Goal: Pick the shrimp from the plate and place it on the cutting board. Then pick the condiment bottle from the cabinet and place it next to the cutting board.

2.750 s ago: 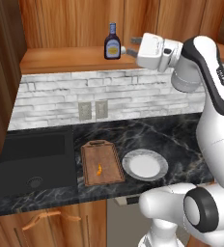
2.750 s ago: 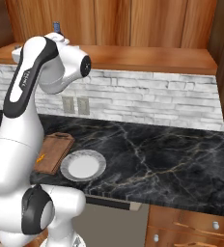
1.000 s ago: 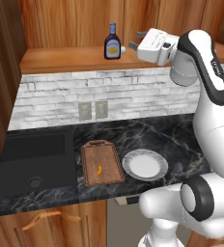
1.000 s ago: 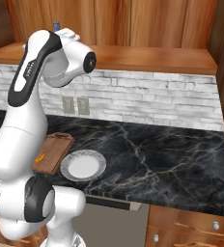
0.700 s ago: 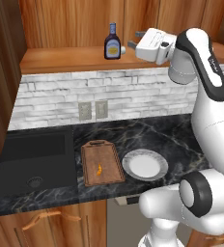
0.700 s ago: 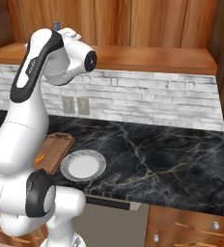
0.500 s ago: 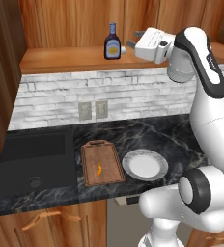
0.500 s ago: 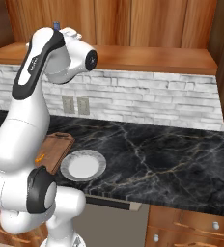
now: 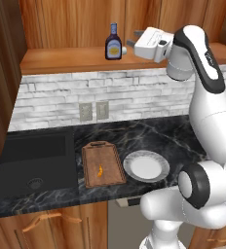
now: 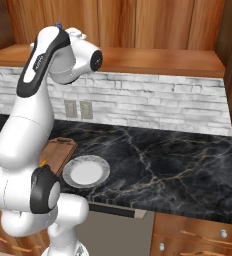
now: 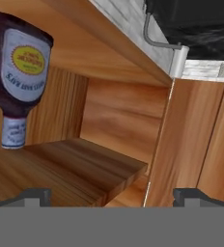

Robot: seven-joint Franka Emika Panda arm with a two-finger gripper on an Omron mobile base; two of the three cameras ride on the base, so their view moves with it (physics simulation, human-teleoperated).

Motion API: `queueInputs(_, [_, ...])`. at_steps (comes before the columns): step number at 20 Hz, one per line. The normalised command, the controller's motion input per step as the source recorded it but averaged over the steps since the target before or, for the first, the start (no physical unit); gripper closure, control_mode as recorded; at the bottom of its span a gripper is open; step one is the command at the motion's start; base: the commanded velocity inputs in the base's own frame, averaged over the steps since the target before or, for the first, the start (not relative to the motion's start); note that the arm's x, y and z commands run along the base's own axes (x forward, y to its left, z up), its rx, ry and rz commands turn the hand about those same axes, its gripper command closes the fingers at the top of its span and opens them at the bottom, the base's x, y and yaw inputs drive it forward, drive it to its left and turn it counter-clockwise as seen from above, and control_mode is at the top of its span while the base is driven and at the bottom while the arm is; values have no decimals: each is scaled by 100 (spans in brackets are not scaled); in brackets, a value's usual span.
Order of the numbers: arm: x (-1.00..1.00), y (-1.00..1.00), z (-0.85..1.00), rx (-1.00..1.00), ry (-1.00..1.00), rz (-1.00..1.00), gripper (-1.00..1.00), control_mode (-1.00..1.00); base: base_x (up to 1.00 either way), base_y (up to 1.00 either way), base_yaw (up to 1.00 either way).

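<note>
Gripper (image 9: 128,44) risen, nearer condiment bottle (image 9: 113,43); bottle upright, cap up.

black counter (image 9: 183,141) bears cutting board (image 9: 103,164), plate (image 9: 146,166).

The cabinet (image 9: 71,29) is warm wood with vertical grain and a smooth, faintly glossy ledge. The bottle (image 9: 113,43) looks like dark glossy plastic with a paper-like label. The counter (image 9: 183,138) is polished black marble veined white. The board (image 9: 102,164) is matt brown wood; the plate (image 9: 146,166) smooth, glazed white-grey.
</note>
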Motion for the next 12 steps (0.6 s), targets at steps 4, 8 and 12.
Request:
queueInputs(4, [3, 0, 0, 0, 0, 0, -100, -100, 0, 0, 0])
queueInputs(8, [0, 2, 0, 0, 0, 0, -100, -100, 0, 0, 0])
queueInputs(12, [0, 7, 0, 0, 0, 0, -100, -100, 0, 0, 0])
